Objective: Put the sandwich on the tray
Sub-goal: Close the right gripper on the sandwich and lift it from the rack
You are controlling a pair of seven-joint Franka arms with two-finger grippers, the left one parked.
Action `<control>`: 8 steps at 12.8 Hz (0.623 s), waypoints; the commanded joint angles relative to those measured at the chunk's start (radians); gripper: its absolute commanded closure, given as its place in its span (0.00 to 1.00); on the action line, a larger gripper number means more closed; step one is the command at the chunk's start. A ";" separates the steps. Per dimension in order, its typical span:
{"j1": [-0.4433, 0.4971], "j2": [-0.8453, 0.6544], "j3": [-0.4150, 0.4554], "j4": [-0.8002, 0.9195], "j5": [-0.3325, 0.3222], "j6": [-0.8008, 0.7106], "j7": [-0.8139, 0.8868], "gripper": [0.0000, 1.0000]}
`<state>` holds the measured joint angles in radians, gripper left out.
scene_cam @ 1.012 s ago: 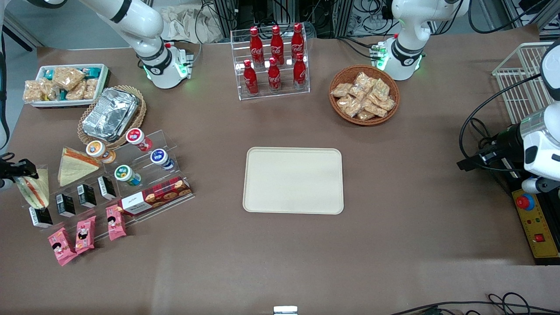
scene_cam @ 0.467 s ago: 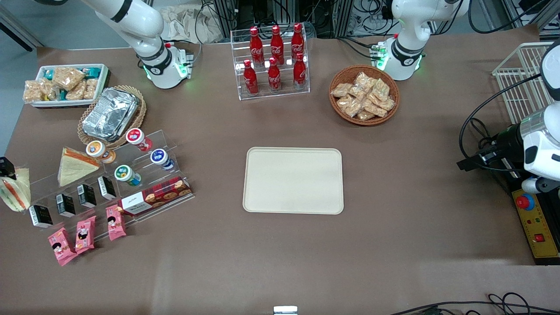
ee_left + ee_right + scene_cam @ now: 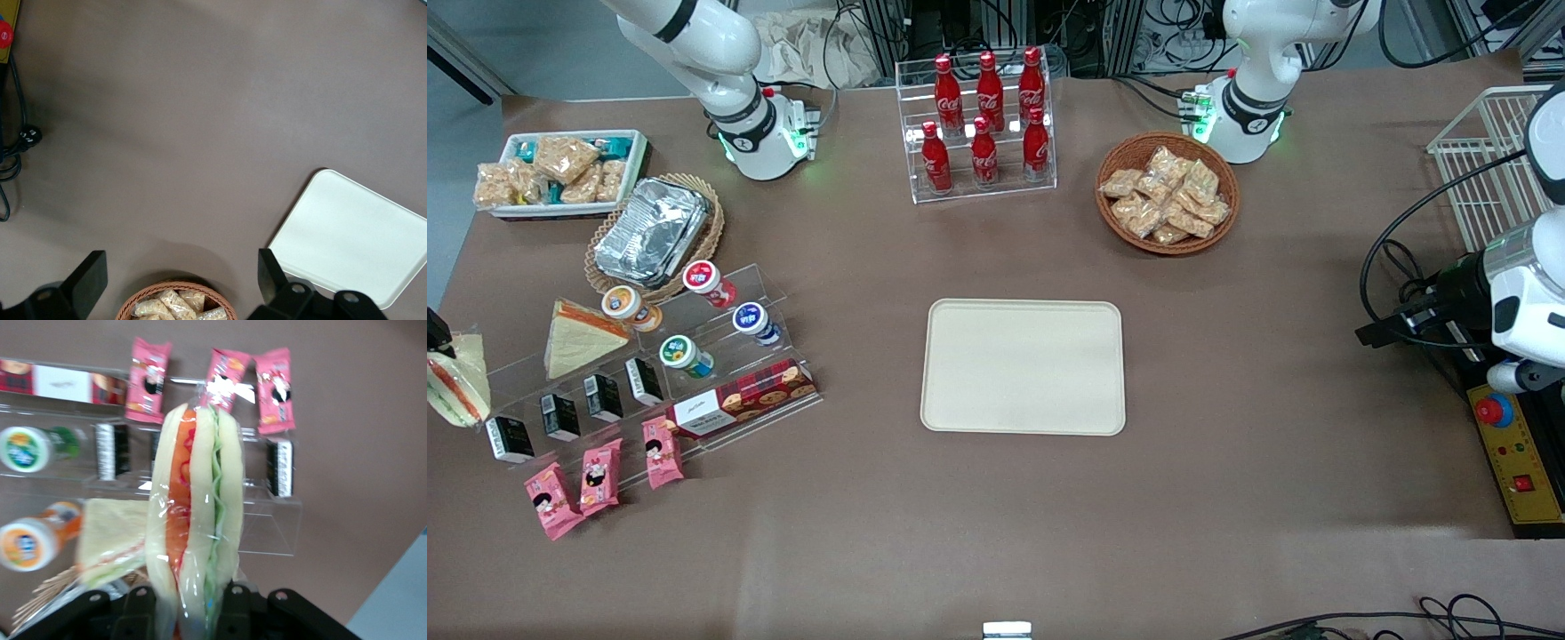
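The sandwich [image 3: 455, 380], a clear-wrapped wedge with green and orange-red filling stripes, hangs above the table edge at the working arm's end. My gripper [image 3: 438, 336] is shut on it, and only its black tip shows in the front view. In the right wrist view the sandwich [image 3: 197, 513] stands upright between the fingers of the gripper [image 3: 190, 613], cut edge toward the camera. The cream-beige tray [image 3: 1023, 366] lies bare at the table's middle, well away toward the parked arm's end. It also shows in the left wrist view as the tray [image 3: 353, 233].
Beside the gripper stands a clear stepped shelf [image 3: 720, 356] with a plain pale wedge [image 3: 578, 338], yogurt cups [image 3: 687, 354], black cartons [image 3: 560, 416] and a cookie box [image 3: 743, 398]. Pink packets [image 3: 596, 476] lie nearer the camera. A foil container [image 3: 651, 233], cola rack [image 3: 983, 124] and snack basket [image 3: 1167, 194] stand farther back.
My gripper has lifted the sandwich off the clear shelf and carried it outward toward the working arm's end of the table. Over the last half second it kept rising.
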<state>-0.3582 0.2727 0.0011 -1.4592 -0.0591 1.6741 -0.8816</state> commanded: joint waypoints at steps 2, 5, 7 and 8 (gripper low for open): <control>0.149 -0.024 -0.003 0.082 0.013 -0.115 0.016 0.74; 0.250 -0.035 -0.004 0.082 0.083 -0.143 0.059 0.74; 0.345 -0.038 -0.003 0.082 0.085 -0.140 0.064 0.74; 0.407 -0.038 -0.004 0.082 0.085 -0.134 0.087 0.74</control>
<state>-0.0373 0.2346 0.0091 -1.3965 0.0033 1.5585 -0.8236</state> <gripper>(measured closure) 0.736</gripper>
